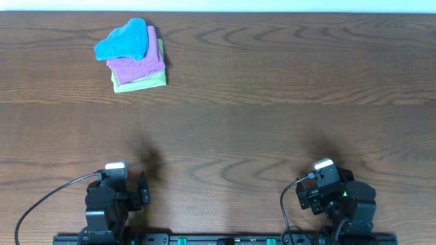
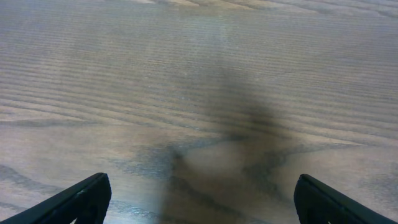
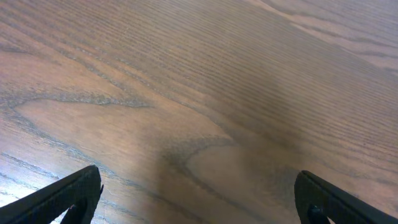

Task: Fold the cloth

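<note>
1 blue cloth (image 1: 124, 41), crumpled, tops a stack of 1 pink cloth (image 1: 139, 64) on 1 green cloth (image 1: 143, 83), far left of table (image 1: 272, 102). At near edge, well apart from stack: left gripper (image 2: 202, 190) and right gripper (image 3: 198, 186), both spread wide, empty

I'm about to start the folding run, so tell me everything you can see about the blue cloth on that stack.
The cloth is bright sky blue, plain, soft-looking fabric. It is not folded: it lies crumpled in an uneven lump, wider at its right end. It sits on top of a folded pink cloth, which rests on a folded light green cloth, at the far left of the table. Its left end overhangs the stack's edge. Nothing else touches it, and only the overhead view shows it.
</note>
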